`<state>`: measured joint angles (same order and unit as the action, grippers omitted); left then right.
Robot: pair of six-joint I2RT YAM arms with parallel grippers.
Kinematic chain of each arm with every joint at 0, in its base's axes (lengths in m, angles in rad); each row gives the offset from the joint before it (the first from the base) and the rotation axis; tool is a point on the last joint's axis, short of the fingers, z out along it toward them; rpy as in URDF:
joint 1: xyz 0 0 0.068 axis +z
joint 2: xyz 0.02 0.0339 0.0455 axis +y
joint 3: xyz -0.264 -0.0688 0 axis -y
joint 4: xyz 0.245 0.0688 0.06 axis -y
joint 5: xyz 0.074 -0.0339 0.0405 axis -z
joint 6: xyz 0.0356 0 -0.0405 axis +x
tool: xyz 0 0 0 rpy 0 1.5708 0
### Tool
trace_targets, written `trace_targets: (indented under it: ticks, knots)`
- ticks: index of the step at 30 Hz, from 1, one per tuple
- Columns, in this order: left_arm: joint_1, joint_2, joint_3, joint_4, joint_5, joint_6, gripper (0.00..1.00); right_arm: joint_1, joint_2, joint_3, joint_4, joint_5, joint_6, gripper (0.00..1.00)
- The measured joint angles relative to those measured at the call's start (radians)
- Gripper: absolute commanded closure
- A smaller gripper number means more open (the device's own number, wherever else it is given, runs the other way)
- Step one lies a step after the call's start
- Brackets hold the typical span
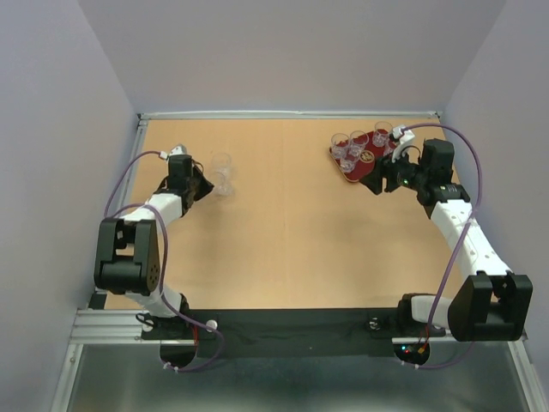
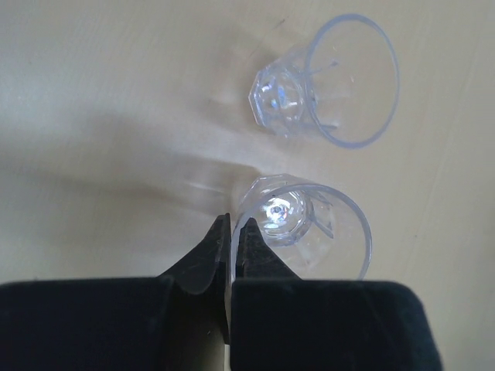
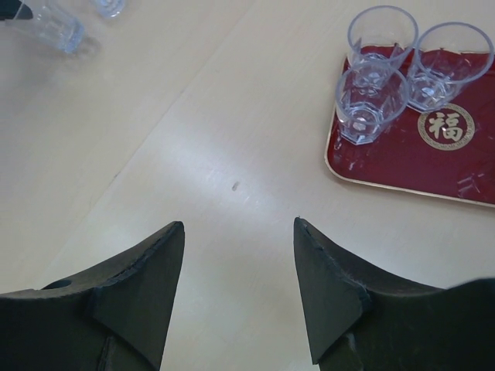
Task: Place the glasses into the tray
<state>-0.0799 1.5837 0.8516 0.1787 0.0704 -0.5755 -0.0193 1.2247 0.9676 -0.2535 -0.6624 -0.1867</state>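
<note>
Two clear glasses stand at the table's left. My left gripper (image 2: 234,224) is shut on the rim of the nearer glass (image 2: 298,224), one finger inside it and one outside. The second glass (image 2: 325,81) stands free just beyond. In the top view the left gripper (image 1: 206,183) sits beside the held glass (image 1: 225,187) and the other glass (image 1: 222,163). The dark-red tray (image 1: 352,177) lies at the far right with several glasses in it. My right gripper (image 3: 240,224) is open and empty, over bare table just in front of the tray (image 3: 402,158).
The tray's pale emblem (image 3: 446,126) shows beside three upright glasses, one of them (image 3: 370,97) at the tray's near left. Purple cables loop over both arms. Grey walls close the table's far and side edges.
</note>
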Motion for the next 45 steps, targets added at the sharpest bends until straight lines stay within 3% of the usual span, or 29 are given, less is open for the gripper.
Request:
trace_targets:
  ticks: [5,11,16,20,25,35,45]
  knots:
    - [-0.055,-0.157,-0.102,0.018,0.049,-0.007,1.0,0.0,0.004,0.0,0.0,-0.092,0.01,0.32]
    - [-0.295,-0.233,-0.135,0.095,0.067,-0.053,1.0,0.0,0.072,0.0,0.002,-0.231,0.062,0.32]
    - [-0.488,-0.193,-0.101,0.108,-0.006,-0.103,1.0,0.029,0.129,0.0,0.0,-0.254,0.087,0.31]
    - [-0.623,-0.104,0.008,0.092,-0.113,-0.122,1.0,0.105,0.141,0.0,-0.007,-0.228,0.085,0.23]
    - [-0.74,0.01,0.151,0.068,-0.229,-0.133,1.0,0.186,0.167,0.002,-0.027,-0.161,0.058,0.22]
    - [-0.863,0.151,0.327,-0.037,-0.417,-0.11,1.0,0.236,0.186,0.003,-0.056,-0.074,0.03,0.22]
    - [-0.942,0.187,0.408,-0.124,-0.571,-0.075,1.0,0.238,0.186,0.007,-0.053,0.025,0.036,0.23]
